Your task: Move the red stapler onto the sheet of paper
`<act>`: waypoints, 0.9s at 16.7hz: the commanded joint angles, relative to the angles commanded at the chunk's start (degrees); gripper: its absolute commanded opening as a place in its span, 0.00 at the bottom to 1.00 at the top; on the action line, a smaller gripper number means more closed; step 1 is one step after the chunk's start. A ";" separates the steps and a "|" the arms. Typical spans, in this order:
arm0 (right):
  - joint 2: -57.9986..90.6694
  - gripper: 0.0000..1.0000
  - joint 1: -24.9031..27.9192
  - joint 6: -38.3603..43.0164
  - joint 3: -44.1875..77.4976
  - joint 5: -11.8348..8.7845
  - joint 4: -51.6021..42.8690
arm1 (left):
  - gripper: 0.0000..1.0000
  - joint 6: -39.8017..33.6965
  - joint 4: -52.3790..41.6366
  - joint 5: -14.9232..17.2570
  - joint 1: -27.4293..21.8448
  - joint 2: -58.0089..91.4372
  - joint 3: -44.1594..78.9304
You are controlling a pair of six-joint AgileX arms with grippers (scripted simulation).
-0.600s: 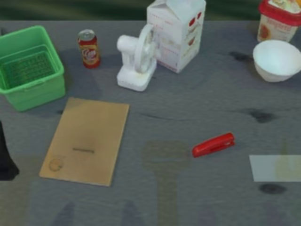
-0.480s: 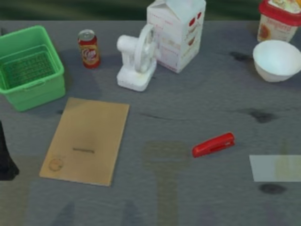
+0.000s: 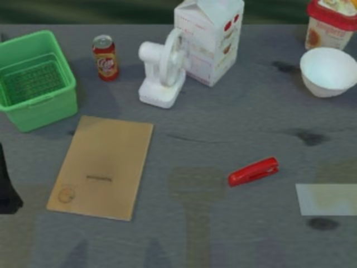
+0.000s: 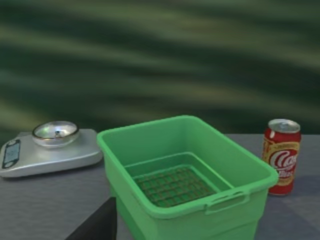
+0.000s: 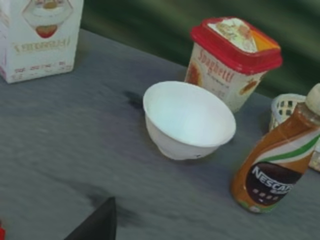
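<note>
The red stapler (image 3: 253,171) lies flat on the grey table, right of centre, its far end angled up toward the right. The sheet of paper (image 3: 326,199), pale and faintly yellowish, lies at the right edge, just right of and below the stapler, apart from it. My left arm (image 3: 6,188) is parked at the table's left edge, beside the tan board. My right gripper is out of the top view; a dark part of it (image 5: 97,225) shows in the right wrist view, above the table near the white bowl (image 5: 189,120).
At the back stand a green basket (image 3: 33,78), soda can (image 3: 105,57), white appliance (image 3: 162,72), milk carton (image 3: 209,39), white bowl (image 3: 329,70) and red-lidded tub (image 3: 330,22). A tan board (image 3: 103,166) lies front left. A coffee bottle (image 5: 275,165) stands by the bowl.
The stapler, the paper and the left arm lie where they were. A faint yellowish tint over the paper has shifted a little to the left.
</note>
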 joint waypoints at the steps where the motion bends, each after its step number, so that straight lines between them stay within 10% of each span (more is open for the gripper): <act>1: 5.46 1.00 1.34 -3.62 4.47 0.03 -3.16 | 1.00 0.00 0.00 0.00 0.00 0.00 0.00; 15: 83.46 1.00 20.56 -54.71 65.46 0.40 -48.61 | 1.00 0.00 0.00 0.00 0.00 0.00 0.00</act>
